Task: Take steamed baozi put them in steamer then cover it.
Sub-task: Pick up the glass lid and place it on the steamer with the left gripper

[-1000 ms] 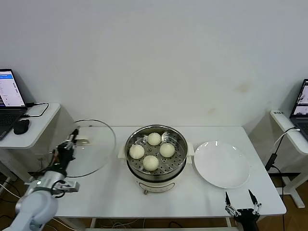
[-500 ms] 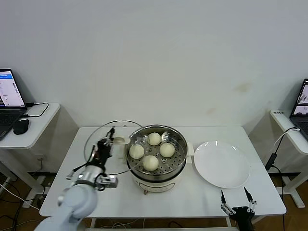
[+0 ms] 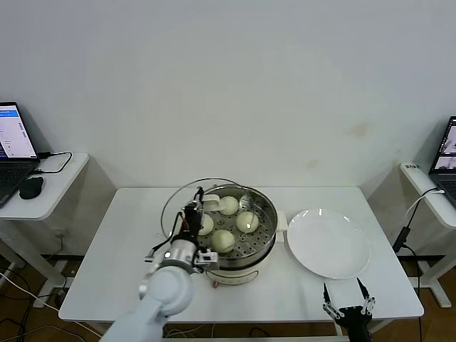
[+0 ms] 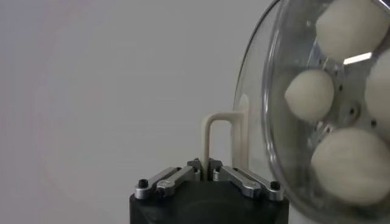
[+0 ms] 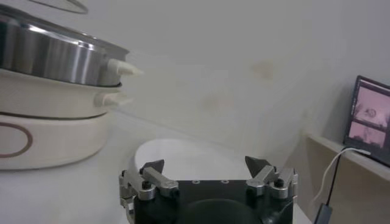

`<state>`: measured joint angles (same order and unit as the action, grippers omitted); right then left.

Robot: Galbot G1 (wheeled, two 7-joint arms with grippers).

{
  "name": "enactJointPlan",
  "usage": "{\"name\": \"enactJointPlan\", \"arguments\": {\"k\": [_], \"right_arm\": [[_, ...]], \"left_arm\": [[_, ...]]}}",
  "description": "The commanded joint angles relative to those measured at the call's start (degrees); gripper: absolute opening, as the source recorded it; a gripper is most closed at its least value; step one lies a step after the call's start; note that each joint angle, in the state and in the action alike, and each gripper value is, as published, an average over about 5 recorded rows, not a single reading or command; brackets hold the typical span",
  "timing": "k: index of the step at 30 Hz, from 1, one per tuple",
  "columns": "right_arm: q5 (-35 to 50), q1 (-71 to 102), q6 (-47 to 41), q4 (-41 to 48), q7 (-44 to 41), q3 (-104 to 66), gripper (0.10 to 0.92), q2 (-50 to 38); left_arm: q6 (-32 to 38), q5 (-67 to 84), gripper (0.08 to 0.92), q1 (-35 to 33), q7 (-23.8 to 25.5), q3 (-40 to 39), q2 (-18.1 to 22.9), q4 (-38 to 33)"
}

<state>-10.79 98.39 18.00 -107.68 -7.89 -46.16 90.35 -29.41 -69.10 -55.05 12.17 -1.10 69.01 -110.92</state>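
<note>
Held by the left gripper [image 3: 194, 211]: the clear glass lid [image 3: 187, 206], pinched by its cream handle [image 4: 214, 139], the jaws pressed together on the thin loop. Tilted, not flat, with the handle side toward the robot's left and the far edge already overlapping the left part of the steamer [image 3: 231, 226]. So, for the coming move, the pot's centre lies to the right of the gripper, and a little lower. Probably needed: a further shift rightward until the lid's rim is centred over the steel rim, then levelling and lowering. Risk, as a judgement only: with the lid slanted, one edge may catch the pot rim first.

Nearer arm: clearly the left one, right at the pot. The right gripper [image 3: 346, 310] parked low at the near edge of the table [image 3: 128, 242], in front of the white plate [image 3: 328, 242], jaws spread wide and holding nothing, well apart from the steamer.

In the steamer: all four steamed baozi [image 3: 247, 221], resting on the perforated tray, close together in a diamond pattern. Small, round, smooth, cream-white, with no visible dents. Seen also through the glass in the left wrist view, as pale rounded shapes [image 4: 309, 94] behind the lid. Steamer itself standing at the middle of the table, shiny steel on a cream base, just beside the plate, which carries nothing.

Loading step apparently finished; only the covering left.
</note>
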Motion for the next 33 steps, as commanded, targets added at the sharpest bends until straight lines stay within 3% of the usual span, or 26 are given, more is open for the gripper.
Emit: {"name": "enactJointPlan", "arguments": {"k": [1,33], "right_arm": [[-1.28,-0.19,0.15,0.28,0.45,0.85,0.823,0.1],[-0.92,-0.18,1.22,1.69,0.31,0.74,0.823,0.06]], "left_arm": [[-2.1,-6.81,0.14,2.16,1.71,-4.42,6.75,1.92],[-0.14,-8.15,0.14,3.88,1.44,-6.89,7.01,8.25]]}}
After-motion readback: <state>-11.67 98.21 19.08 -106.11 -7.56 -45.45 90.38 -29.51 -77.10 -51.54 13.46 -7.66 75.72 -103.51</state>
